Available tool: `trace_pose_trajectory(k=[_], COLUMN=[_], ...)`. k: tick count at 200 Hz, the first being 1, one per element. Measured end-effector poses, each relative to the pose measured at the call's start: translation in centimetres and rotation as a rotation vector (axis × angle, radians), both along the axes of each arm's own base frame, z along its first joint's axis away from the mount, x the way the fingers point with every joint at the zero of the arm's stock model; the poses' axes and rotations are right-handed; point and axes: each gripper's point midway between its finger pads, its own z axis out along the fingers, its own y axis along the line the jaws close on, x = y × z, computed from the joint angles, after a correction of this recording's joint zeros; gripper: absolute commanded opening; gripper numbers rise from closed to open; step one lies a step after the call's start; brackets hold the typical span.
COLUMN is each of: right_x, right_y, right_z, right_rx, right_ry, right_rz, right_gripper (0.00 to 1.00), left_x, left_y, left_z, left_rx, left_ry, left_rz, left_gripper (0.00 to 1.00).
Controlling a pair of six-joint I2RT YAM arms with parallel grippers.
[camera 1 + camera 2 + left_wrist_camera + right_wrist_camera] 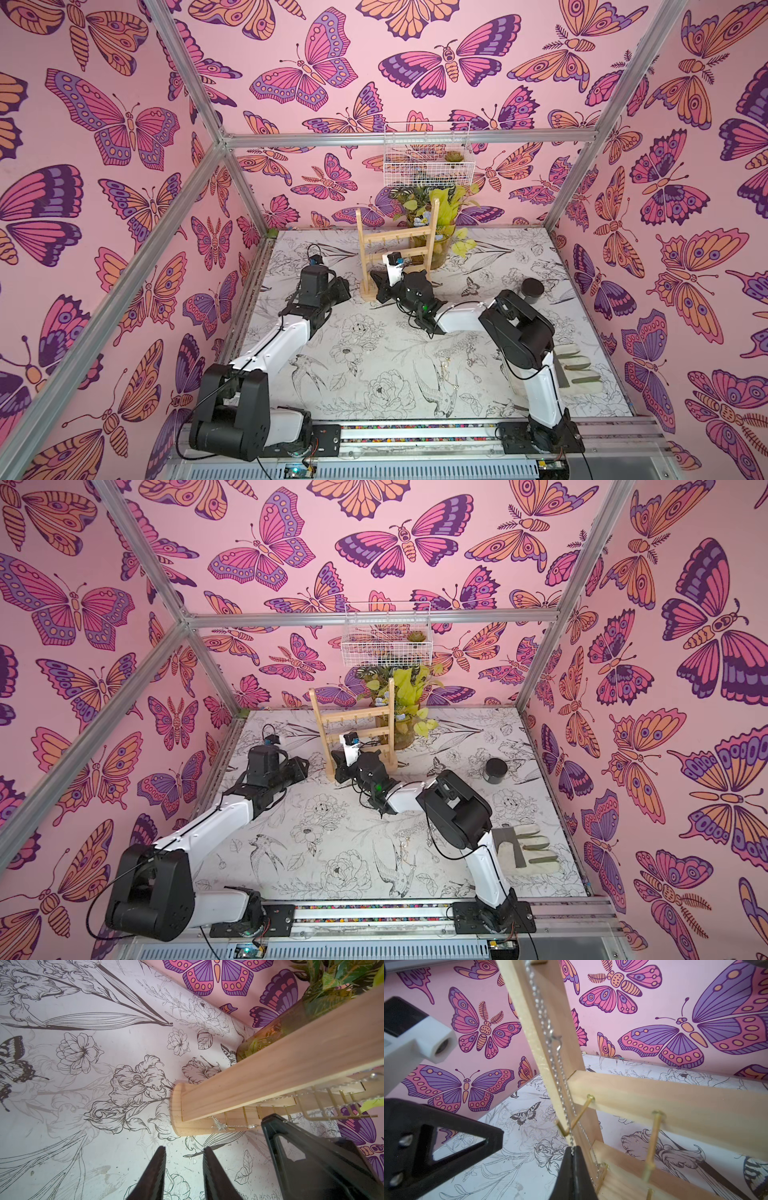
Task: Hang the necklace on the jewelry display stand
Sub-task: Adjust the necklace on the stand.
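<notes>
Right gripper (574, 1149) is pinched tight on the necklace (556, 1040). The fine chain comes out of its closed tips and runs up along a post of the jewelry display stand (362, 249), past a small star charm. From my seat the chain crosses a gold hook (580, 1113) on a crossbar, but I cannot tell whether it rests on it. Left gripper (184, 1148) hangs well above the table beside the stand, its fingers partly apart with nothing between them.

I see the stand upright toward the rear of the table (374, 353), a white surface printed with black line drawings of flowers and birds. Pink butterfly wallpaper (291, 62) covers the walls, with aluminium frame bars (407, 139) at the edges.

In both top views the chain is too fine for me to make out, and the right wrist covers part of the lowest crossbar and the gripper's tips. In the right wrist view the chain's upper end is cut off at the edge. What lies in the white wire basket (428, 172) on the rear wall is hard to read.

I count:
- two arms
- one stand with two posts and three crossbars
- one plant (446, 199) in a glass vase behind the stand
- one dark round pot (532, 291)
- one glove (577, 370)
- one basket
</notes>
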Motion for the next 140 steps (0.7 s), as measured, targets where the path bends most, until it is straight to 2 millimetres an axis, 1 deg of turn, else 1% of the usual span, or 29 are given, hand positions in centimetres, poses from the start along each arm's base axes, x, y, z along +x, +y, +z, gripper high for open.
trace_pose_trajectory(k=[64, 108, 140], right_x=[-0.3, -0.1, 0.1], right_y=[0.1, -0.9, -1.1], right_z=[-1.1, -1.8, -1.9], right_rx=[-0.034, -0.053, -0.056], right_ry=[0.034, 0.044, 0.045], right_rz=[0.016, -0.029, -0.044], right_gripper=[0.0, 0.0, 0.0], left_x=[0.0, 0.0, 0.0], left_y=[0.0, 0.0, 0.0], left_z=[0.0, 0.0, 0.0], left_rx=[0.002, 0.002, 0.001], left_ry=[0.0, 0.0, 0.0], left_rz=[0.003, 0.003, 0.003], left_gripper=[0.33, 0.33, 0.33])
